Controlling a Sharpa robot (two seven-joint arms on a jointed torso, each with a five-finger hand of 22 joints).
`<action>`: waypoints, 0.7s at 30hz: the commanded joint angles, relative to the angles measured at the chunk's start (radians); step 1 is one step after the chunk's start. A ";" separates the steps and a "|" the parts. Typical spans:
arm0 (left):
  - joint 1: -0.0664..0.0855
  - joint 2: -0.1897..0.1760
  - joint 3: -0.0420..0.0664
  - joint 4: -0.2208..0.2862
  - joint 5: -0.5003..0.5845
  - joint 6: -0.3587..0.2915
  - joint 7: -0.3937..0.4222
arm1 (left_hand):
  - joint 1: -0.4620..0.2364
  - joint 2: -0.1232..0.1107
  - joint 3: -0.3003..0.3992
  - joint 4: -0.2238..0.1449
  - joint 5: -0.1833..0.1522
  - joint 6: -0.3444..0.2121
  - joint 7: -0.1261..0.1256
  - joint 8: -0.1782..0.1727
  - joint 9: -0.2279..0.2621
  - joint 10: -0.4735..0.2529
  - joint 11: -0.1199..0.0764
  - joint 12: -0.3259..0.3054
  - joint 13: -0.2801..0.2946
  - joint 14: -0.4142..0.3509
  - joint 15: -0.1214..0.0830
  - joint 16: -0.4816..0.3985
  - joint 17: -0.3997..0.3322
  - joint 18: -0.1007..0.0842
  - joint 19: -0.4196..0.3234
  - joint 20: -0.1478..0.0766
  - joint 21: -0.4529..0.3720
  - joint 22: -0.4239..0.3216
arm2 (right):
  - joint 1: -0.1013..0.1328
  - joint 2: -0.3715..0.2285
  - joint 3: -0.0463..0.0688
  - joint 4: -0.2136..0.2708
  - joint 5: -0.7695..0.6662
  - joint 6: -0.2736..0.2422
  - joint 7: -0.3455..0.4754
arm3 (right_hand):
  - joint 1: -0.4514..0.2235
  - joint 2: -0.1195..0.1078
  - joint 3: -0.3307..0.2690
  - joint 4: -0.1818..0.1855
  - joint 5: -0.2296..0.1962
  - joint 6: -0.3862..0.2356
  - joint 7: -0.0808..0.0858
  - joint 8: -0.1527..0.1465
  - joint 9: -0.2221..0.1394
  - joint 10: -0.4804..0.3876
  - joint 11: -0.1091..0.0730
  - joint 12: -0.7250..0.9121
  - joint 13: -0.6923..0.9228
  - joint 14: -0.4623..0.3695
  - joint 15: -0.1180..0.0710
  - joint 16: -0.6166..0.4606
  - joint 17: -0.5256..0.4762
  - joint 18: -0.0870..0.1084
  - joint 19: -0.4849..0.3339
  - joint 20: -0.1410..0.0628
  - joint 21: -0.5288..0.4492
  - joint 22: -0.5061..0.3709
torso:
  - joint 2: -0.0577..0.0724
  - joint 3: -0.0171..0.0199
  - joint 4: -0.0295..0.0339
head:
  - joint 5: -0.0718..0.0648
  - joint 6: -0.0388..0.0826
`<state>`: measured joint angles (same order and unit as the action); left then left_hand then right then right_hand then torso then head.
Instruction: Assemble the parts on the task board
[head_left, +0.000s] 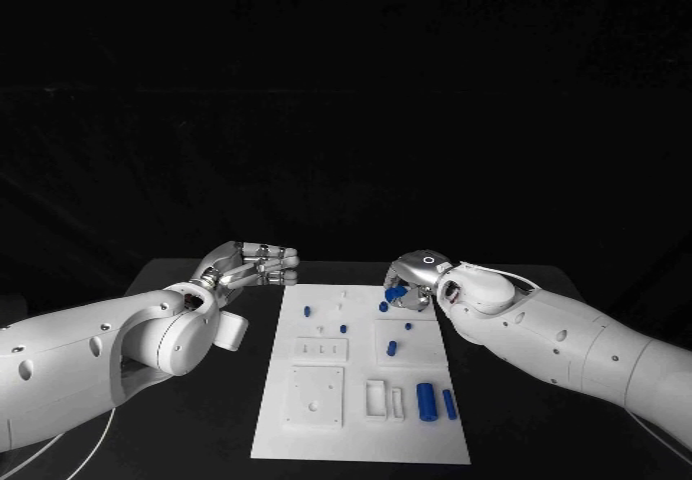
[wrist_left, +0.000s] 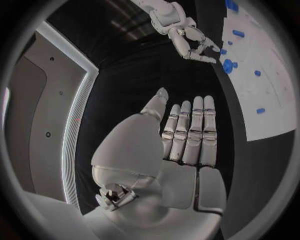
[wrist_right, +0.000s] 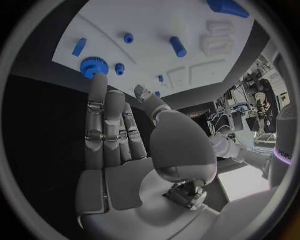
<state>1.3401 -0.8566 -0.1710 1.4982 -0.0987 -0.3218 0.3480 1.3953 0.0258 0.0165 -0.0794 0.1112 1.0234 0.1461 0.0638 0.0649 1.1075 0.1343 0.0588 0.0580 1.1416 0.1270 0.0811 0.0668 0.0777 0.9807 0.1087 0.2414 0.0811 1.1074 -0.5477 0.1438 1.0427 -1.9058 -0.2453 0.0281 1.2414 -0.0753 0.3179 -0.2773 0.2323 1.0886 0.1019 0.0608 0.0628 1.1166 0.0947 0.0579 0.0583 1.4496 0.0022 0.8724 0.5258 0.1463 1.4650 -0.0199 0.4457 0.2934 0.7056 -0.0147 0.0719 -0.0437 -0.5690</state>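
A white task board (head_left: 368, 420) lay flat in the middle of a black table (head_left: 534, 440), its long side running away from the robot. Small blue parts were scattered over it: two cylinders (head_left: 427, 400) lying on their sides near the right front edge, a short peg (head_left: 391, 348) at the centre, smaller pegs (head_left: 307, 311) toward the far left, and a blue gear (head_left: 395, 294) at the far right edge. White raised blocks (head_left: 376, 397) and recessed square plates (head_left: 320, 350) also sat on the board.

The left hand (head_left: 248, 266) hung above the table just off the board's far left corner, touching nothing. In the left wrist view its fingers (wrist_left: 190, 132) were straight and side by side, thumb held slightly away, palm empty.

The right hand (head_left: 415, 282) hovered over the board's far right edge, right by the gear. In the right wrist view its fingers (wrist_right: 106, 125) were extended, close together and holding nothing, with the gear (wrist_right: 94, 66) just past the fingertips; whether they touched it could not be told.

Both white arms reached in from the sides. Behind the table the room was dark.
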 joint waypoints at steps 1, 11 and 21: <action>0.007 -0.002 0.001 0.016 -0.027 0.019 0.001 | -0.009 -0.002 -0.004 -0.004 -0.004 -0.006 -0.001 -0.002 0.000 -0.006 0.001 0.000 0.001 -0.006 -0.002 -0.006 -0.001 -0.004 -0.007 0.003 0.002 -0.002 | 0.000 0.008 0.001 -0.009 -0.096 -0.010 -0.052 | 0.005 -0.010 0.005 -0.001 -0.007 -0.004 0.002 0.001 0.000 -0.009 0.001 -0.001 0.000 -0.003 0.000 0.006 -0.002 0.002 0.032 0.000 0.002 0.004 | 0.018 0.0019 0.0065 | -0.003 0.005; 0.021 -0.010 0.002 0.059 -0.040 0.018 -0.006 | -0.010 -0.003 -0.013 -0.007 -0.004 -0.011 0.001 -0.002 0.000 -0.021 0.006 0.000 0.001 -0.010 0.001 -0.006 -0.001 -0.003 -0.010 0.005 0.001 -0.004 | 0.000 0.040 0.001 -0.056 -0.123 -0.011 -0.062 | 0.009 -0.012 0.027 -0.001 -0.018 -0.002 0.000 0.001 0.000 -0.014 0.002 -0.001 -0.001 -0.007 0.001 0.024 -0.010 0.005 0.032 0.001 0.001 0.027 | 0.041 0.0034 0.0152 | -0.014 0.008; 0.027 -0.010 0.002 0.079 -0.040 0.023 -0.019 | -0.016 -0.003 -0.017 -0.004 -0.004 -0.011 0.002 -0.002 0.000 -0.024 0.008 0.000 0.001 -0.011 0.002 -0.006 -0.001 -0.003 -0.011 0.007 0.001 -0.005 | 0.000 0.057 0.001 -0.081 -0.127 -0.015 -0.050 | -0.002 -0.015 0.090 -0.004 -0.024 0.019 0.003 0.001 0.000 0.007 -0.002 -0.001 -0.001 -0.009 -0.002 0.036 -0.012 0.003 0.030 -0.002 0.005 0.053 | 0.057 0.0004 0.0225 | -0.014 0.016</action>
<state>1.3628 -0.8679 -0.1703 1.5717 -0.1322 -0.3170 0.3345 1.3911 0.0216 0.0068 -0.0836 0.1112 1.0197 0.1497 0.0638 0.0647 1.0894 0.1447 0.0588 0.0577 1.1378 0.1308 0.0811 0.0668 0.0777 0.9772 0.1124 0.2414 0.0776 1.1073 -0.4924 0.1442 0.9640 -2.0077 -0.2557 -0.0230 1.2402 -0.0845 0.4103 -0.2807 0.2090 1.1032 0.1054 0.0608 0.0626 1.1206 0.0911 0.0578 0.0582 1.4461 -0.0012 0.9055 0.5153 0.1457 1.4649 -0.0196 0.4457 0.3474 0.7553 -0.0128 0.0911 -0.0579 -0.5549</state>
